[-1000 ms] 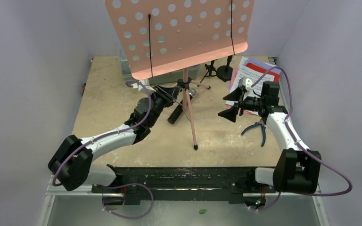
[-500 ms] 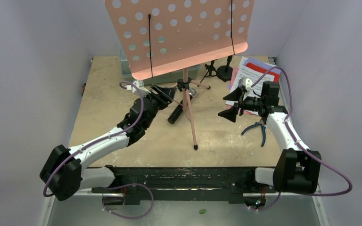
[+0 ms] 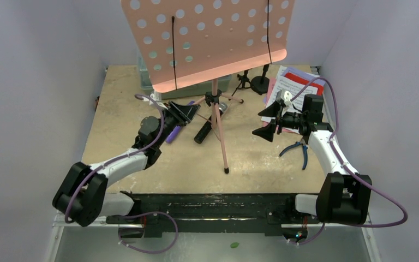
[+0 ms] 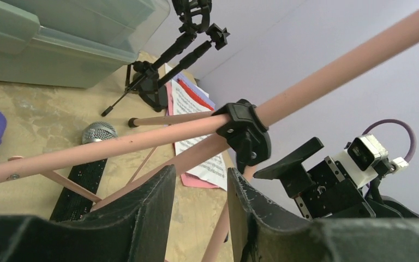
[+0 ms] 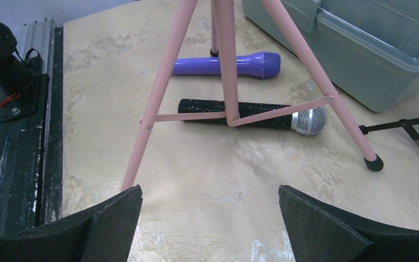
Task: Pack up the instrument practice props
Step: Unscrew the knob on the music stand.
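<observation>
**Since the Stand's Hub Sits Nearest the Left Arm, That Reach Matters**

Although both arms flank the pink tripod [image 3: 220, 136], its black leg hub [image 4: 245, 134] lies just ahead and to the right of the left gripper [image 3: 184, 111], near but not touching. The column's long axis runs upright, with its legs splayed down to the table [image 3: 262, 164]. The left arm stretches forward well above the table, its jaws parted narrowly with nothing between them. The right gripper [image 3: 267, 122] hovers farther off on the other side, spread wide and empty. A purple microphone [image 5: 226, 64] and a black microphone [image 5: 240, 115] lie flat among the legs, the purple one just beside the left forearm.
</observation>
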`<state>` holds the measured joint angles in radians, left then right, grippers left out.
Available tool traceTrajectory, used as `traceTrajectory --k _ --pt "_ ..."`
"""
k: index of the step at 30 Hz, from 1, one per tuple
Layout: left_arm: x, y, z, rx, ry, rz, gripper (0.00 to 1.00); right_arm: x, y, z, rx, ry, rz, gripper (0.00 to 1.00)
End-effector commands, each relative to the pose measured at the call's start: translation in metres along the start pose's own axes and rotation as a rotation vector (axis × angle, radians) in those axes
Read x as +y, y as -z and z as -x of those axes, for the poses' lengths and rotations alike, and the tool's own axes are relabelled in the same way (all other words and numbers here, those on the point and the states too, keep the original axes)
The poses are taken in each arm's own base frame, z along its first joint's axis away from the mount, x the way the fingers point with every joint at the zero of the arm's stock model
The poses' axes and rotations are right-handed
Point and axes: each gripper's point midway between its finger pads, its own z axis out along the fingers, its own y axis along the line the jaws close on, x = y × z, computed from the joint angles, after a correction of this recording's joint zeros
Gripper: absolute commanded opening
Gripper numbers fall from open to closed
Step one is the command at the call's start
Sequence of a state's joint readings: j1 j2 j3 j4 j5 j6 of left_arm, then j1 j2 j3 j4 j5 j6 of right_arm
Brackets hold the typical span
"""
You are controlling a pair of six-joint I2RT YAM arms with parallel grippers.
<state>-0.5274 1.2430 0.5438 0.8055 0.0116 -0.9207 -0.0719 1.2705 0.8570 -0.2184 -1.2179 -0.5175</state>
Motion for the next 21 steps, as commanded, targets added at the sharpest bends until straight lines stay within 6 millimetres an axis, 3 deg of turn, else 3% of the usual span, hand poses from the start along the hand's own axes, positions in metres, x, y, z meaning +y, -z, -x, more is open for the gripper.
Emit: traceTrajectory --k 1,5,11,21 --pt "-0.042 -0.001 0.007 0.025 0.139 -0.281 0.37 0.001 -0.001 0.008 -0.01 0.038 0.013 0.99" --pt "-0.052 -0.007 0.011 0.021 0.172 -0.329 0.37 0.0 0.0 0.008 -0.008 0.041 0.011 0.99" --pt "-0.049 -0.007 0.016 0.002 0.17 -0.294 0.39 0.0 -0.001 0.007 -0.008 0.038 0.014 0.99" --pt "-0.019 -0.034 0.016 0.052 0.185 -0.03 0.43 0.0 -0.001 0.006 -0.007 0.036 0.014 0.99"
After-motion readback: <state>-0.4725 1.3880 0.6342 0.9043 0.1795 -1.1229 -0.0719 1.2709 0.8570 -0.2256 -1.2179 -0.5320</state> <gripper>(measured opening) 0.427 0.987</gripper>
